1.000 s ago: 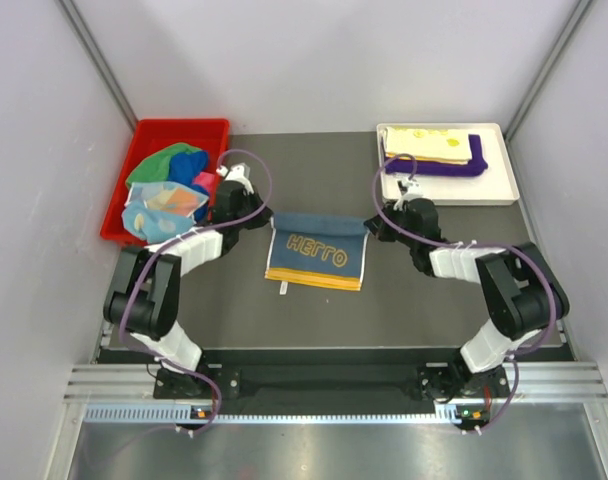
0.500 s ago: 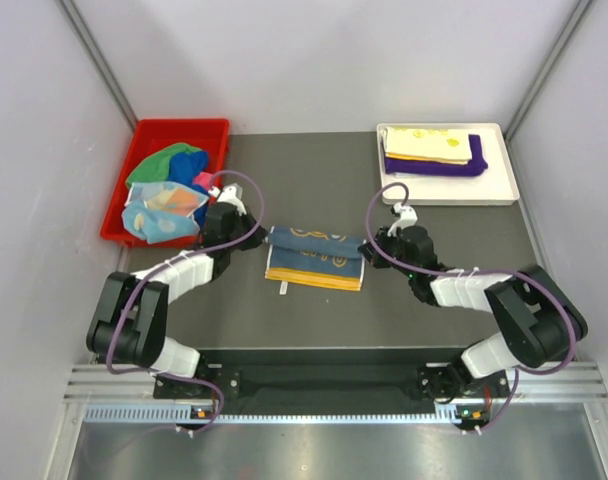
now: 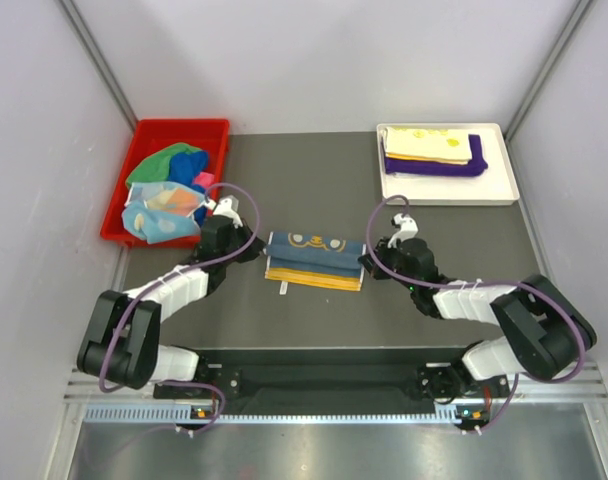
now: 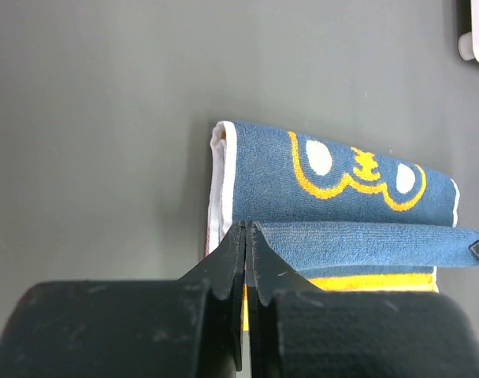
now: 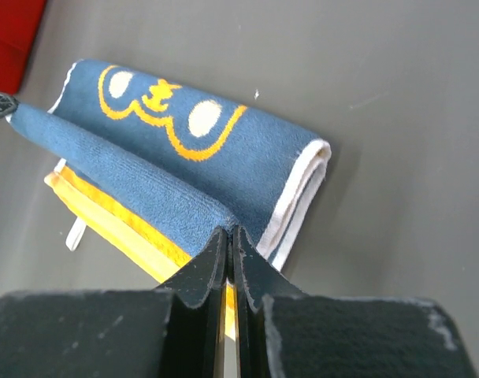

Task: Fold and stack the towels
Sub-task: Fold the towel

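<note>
A navy towel [image 3: 314, 258] with yellow print lies folded at mid-table. My left gripper [image 3: 259, 252] is shut on its left corner and my right gripper [image 3: 368, 262] is shut on its right corner; together they hold the top edge folded toward the near side. In the left wrist view the navy towel [image 4: 342, 205] sits just past the shut gripper [image 4: 247, 230]. In the right wrist view the navy towel [image 5: 176, 165] meets the shut gripper [image 5: 229, 233]. Folded yellow [image 3: 429, 144] and purple [image 3: 454, 166] towels lie stacked in the white tray [image 3: 499, 190].
A red bin [image 3: 144, 135] at the back left holds several crumpled towels, green [image 3: 169, 160], pink and patterned [image 3: 159, 210]. Grey walls close in on both sides. The metal rail runs along the near edge.
Both grippers have drawn the towel's far edge toward the near side, folding it over. The yellow lettering is now covered and the towel looks narrower.
</note>
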Available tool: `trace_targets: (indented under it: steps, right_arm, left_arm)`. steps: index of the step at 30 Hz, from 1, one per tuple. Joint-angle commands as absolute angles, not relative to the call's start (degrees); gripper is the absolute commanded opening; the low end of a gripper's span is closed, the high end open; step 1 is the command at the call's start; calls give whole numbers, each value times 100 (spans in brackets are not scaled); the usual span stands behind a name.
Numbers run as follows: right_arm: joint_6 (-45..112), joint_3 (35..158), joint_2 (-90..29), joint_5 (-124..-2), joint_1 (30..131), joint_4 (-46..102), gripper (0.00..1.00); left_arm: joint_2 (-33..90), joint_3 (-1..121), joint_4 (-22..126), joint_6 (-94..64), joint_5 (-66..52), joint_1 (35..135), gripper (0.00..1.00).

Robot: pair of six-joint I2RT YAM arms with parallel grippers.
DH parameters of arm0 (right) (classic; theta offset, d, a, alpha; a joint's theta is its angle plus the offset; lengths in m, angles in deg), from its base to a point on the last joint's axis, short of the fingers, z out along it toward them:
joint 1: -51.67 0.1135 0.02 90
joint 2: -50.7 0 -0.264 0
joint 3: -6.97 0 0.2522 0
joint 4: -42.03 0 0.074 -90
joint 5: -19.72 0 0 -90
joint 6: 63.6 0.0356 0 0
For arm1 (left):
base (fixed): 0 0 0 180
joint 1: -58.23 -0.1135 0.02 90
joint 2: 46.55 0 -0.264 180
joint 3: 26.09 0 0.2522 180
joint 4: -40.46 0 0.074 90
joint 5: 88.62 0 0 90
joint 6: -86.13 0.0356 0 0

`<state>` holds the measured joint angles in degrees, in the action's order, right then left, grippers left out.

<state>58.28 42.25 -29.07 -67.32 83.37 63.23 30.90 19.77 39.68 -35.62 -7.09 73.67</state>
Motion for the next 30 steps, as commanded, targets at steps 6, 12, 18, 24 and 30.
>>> trace_targets:
  steps: [6,12,18,24,30]
  right_arm:
    - [5918,3919,-2463,-7001,8489,6695,1]
    - [5980,3752,-2462,-7002,8603,6835,2]
    - [6041,3576,-2524,-7002,8673,7037,4]
    - [6103,3444,-2331,-7002,8726,7011,19]
    - [6103,3488,-1769,-7160,8735,6389,28]
  left_arm:
    - [2692,1694,3884,-3648,-635,7422,0]
    - [2587,1571,3954,-3665,-495,7528,0]
    - [2508,1483,4016,-3674,-504,7554,0]
    - [2306,1378,4095,-3709,-521,7563,23]
    - [1876,1658,4691,-3657,-319,7572,28]
